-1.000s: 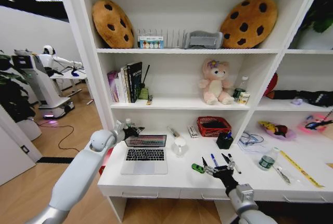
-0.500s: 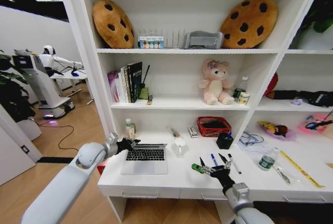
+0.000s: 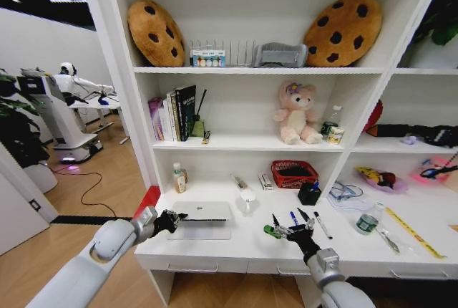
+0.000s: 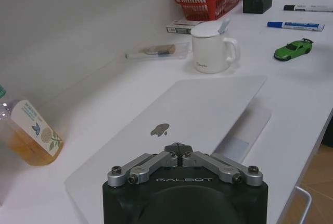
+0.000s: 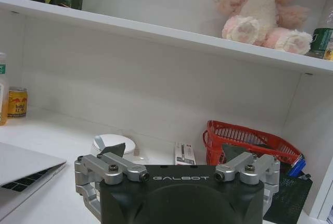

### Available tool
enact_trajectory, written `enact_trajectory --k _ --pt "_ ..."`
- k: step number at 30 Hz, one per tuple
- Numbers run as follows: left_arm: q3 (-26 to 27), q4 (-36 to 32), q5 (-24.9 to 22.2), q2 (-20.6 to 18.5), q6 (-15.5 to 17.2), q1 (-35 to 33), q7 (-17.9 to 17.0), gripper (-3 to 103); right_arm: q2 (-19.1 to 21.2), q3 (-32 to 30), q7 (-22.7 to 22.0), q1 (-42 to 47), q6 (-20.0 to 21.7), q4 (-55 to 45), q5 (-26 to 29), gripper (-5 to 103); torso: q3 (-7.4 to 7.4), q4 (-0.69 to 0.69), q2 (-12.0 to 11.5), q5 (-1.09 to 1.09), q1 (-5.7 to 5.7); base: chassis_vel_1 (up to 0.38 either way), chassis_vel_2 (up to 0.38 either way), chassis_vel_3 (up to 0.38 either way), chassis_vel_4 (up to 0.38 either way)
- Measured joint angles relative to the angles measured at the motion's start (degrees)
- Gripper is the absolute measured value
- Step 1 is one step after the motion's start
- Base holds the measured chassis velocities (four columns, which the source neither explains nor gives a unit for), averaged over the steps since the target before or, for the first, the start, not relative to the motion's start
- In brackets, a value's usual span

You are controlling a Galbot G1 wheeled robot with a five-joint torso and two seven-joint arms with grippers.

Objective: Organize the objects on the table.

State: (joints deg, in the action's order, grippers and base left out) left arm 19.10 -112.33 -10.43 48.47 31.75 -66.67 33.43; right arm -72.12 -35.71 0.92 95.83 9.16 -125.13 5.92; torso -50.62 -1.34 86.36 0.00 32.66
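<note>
The laptop (image 3: 199,220) is seen partly closed on the counter (image 3: 243,247), at 9 o'clock from the white mug (image 3: 247,198) — a wide gap is left at its front edge. The left gripper (image 3: 174,220), fingers pressed together, is placed on the lid's left edge. The right gripper (image 3: 292,231), fingers spread, is held over the green toy car (image 3: 271,231) and the blue pen (image 3: 294,219). Closing the laptop seems to be the step in hand; a gentle last press downward would be required.

Looks like an office or robotics lab dressed up as a home study: white shelving (image 3: 236,70) with books (image 3: 174,112) over a tabletop (image 3: 243,247), wood floor, and another robot (image 3: 54,111) by a distant desk.
</note>
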Motion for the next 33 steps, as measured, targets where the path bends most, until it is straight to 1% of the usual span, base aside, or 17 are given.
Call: enact_trajectory --k 5,7,8,9,10,11,12,13,15,16,18,19,20,21,24,29,33 --pt "-1.85 1.21 1.28 1.58 -2.46 -0.88 -0.19 0 -0.02 -0.21 0.02 0.16 -0.4 0.19 0.11 100 0.0 0.01 0.0 0.0 0.0 0.0 0.0 0.0 0.0" --pt "-1.96 1.99 -0.75 4.18 -3.64 -0.85 -3.92 0 0.0 -0.53 -0.09 0.64 -0.44 -0.13 0.34 100 0.0 0.01 0.0 0.01 0.0 0.0 0.0 0.0 0.0" --pt "-1.96 1.99 -0.75 4.18 -3.64 -0.85 -3.92 0 0.0 -0.53 -0.09 0.64 -0.44 -0.13 0.34 100 0.0 0.01 0.0 0.01 0.0 0.0 0.0 0.0 0.0" --pt "-1.29 2.49 -2.83 5.93 -5.35 0.03 -6.88 0 0.05 -0.77 -0.28 0.81 -0.44 -0.53 0.66 100 0.0 0.01 0.0 0.0 0.0 0.0 0.0 0.0 0.0" --pt "-1.29 2.49 -2.83 5.93 -5.35 0.03 -6.88 0 0.05 -0.77 -0.28 0.81 -0.44 -0.53 0.66 100 0.0 0.01 0.0 0.0 0.0 0.0 0.0 0.0 0.0" --pt "-0.76 2.86 -4.33 7.06 -7.1 0.71 -9.33 0 0.09 -0.89 -0.5 0.86 -0.4 -0.79 0.77 100 0.0 0.0 0.0 0.0 0.0 0.0 0.0 0.0 0.0" --pt "0.37 3.21 -6.92 9.07 -9.95 1.49 -14.57 0 0.19 -0.98 -0.94 0.88 -0.15 -1.23 1.06 100 -0.01 -0.01 0.0 0.0 0.0 0.0 0.0 0.0 0.0" --pt "0.37 3.21 -6.92 9.07 -9.95 1.49 -14.57 0 0.19 -0.98 -0.94 0.88 -0.15 -1.23 1.06 100 -0.01 -0.01 0.0 0.0 0.0 0.0 0.0 0.0 0.0" --pt "2.76 2.61 -9.95 12.6 -12.56 0.85 -25.02 0 0.23 -0.99 -1.52 0.78 0.55 -2.1 1.53 100 -0.01 -0.02 -0.01 0.01 0.01 0.0 0.0 0.0 0.0" --pt "2.76 2.61 -9.95 12.6 -12.56 0.85 -25.02 0 0.23 -0.99 -1.52 0.78 0.55 -2.1 1.53 100 -0.01 -0.02 -0.01 0.01 0.01 0.0 0.0 0.0 0.0" --pt "4.54 0.31 -13.22 16.0 -15.19 -2.72 -34.31 -2 0.33 -0.88 -1.75 0.67 1.1 -2.87 1.76 100 0.0 0.01 -0.01 0.0 0.01 0.0 0.0 0.0 0.0" --pt "4.54 0.31 -13.22 16.0 -15.19 -2.72 -34.31 -2 0.33 -0.88 -1.75 0.67 1.1 -2.87 1.76 100 0.0 0.01 -0.01 0.0 0.01 0.0 0.0 0.0 0.0" --pt "5.31 -1.7 -14.55 17.53 -16.66 -6.37 -37.69 4 0.54 -0.81 -1.79 0.68 1.46 -3.29 2.04 100 0.0 0.02 -0.01 0.0 0.01 0.0 0.0 0.0 0.0" --pt "5.31 -1.7 -14.55 17.53 -16.66 -6.37 -37.69 4 0.54 -0.81 -1.79 0.68 1.46 -3.29 2.04 100 0.0 0.02 -0.01 0.0 0.01 0.0 0.0 0.0 0.0" --pt "6.74 -5.54 -12.9 19.63 -21.31 -12.96 -42.93 19 0.93 -0.83 -1.9 0.75 1.78 -3.96 2.31 100 0.0 0.02 -0.01 0.0 0.0 0.0 0.0 0.0 0.0" --pt "8.02 -10.07 -13.34 20.11 -22.09 -15.67 -44.19 36 0.73 -0.89 -1.97 1.54 1.83 -4.64 2.3 100 0.0 0.01 -0.01 0.0 0.0 0.0 0.0 0.0 0.0" --pt "8.75 -12.69 -13.33 20.06 -21.82 -16.85 -43.11 46 0.42 -1.22 -2.06 2.65 1.76 -5.28 2.22 100 0.0 0.0 -0.01 0.0 0.0 0.0 0.0 0.0 0.0"
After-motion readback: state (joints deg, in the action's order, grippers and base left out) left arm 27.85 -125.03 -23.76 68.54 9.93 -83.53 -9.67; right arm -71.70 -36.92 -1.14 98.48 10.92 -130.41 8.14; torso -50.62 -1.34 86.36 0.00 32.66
